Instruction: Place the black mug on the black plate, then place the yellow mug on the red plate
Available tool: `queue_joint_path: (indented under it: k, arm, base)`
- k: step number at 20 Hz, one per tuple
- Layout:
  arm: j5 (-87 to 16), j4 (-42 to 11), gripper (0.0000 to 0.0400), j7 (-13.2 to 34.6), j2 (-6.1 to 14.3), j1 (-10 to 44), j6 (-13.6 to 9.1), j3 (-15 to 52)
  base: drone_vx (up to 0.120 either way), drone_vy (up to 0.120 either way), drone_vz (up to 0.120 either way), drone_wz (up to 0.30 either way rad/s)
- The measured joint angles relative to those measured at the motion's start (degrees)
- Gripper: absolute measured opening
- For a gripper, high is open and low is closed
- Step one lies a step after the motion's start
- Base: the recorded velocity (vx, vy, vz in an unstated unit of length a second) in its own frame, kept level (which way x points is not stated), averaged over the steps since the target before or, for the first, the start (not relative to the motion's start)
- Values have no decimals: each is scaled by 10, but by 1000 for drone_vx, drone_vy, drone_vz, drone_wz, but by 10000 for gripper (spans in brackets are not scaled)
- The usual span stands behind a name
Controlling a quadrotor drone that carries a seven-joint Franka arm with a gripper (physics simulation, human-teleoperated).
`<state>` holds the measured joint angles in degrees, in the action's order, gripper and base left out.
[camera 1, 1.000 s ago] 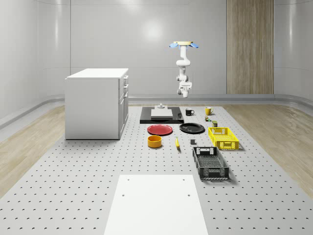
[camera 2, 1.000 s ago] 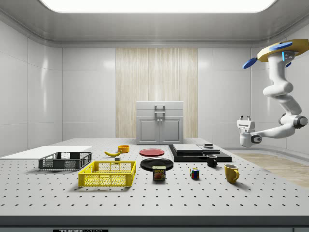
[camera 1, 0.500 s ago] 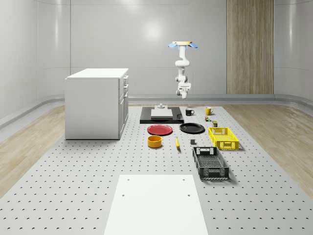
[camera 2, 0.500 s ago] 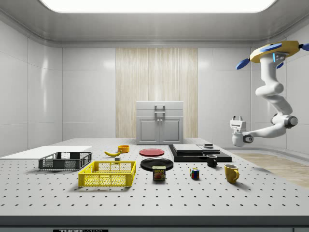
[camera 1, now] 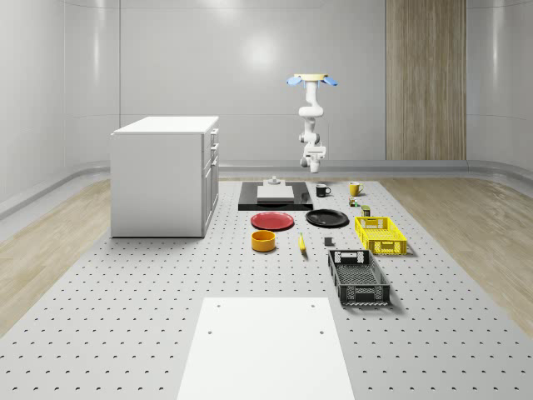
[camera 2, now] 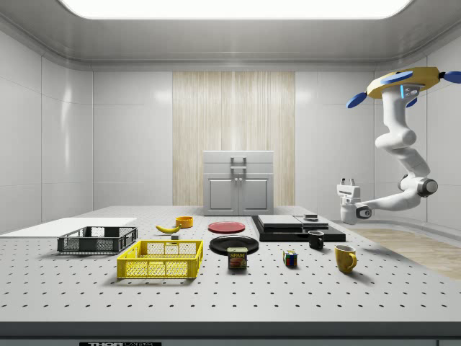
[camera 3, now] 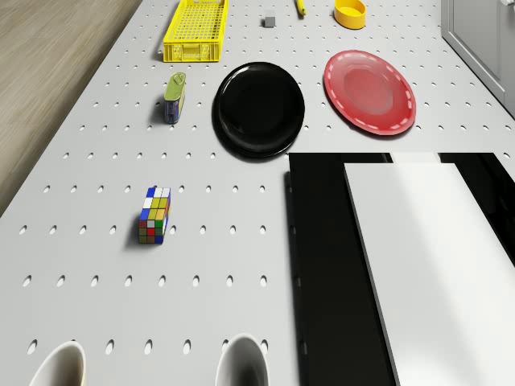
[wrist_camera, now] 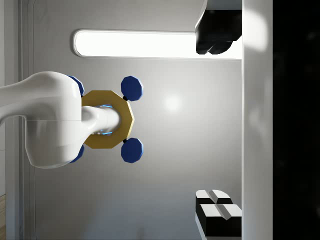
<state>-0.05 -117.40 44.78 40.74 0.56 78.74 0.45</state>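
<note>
The black mug and the yellow mug stand upright at the table's far end; their rims are the yellow mug and black mug in the drone view. The black plate and the red plate lie side by side nearer the middle. The drone hovers high over the far end, behind the mugs. My gripper hangs above the mugs, fingers pointing up, open and holding nothing.
A black slab with a white board lies beside the black mug. A white cabinet stands at the whole-scene view's left. A yellow basket, black basket, yellow bowl, banana, Rubik's cube and can are scattered about.
Drone and arm have shifted toward the side view's left and sunk lower, bringing the upturned gripper closer above the mugs. Mugs and plates have not moved.
</note>
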Motion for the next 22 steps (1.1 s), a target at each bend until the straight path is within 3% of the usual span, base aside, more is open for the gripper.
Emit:
queue_joint_path:
  k: [7,22]
  arm:
    - [-6,-2,400,1,2,1,3,4]
    - [-99,-13,400,13,8,22,11,70]
  base:
    - [6,0,0,0]
    - [120,0,0,0]
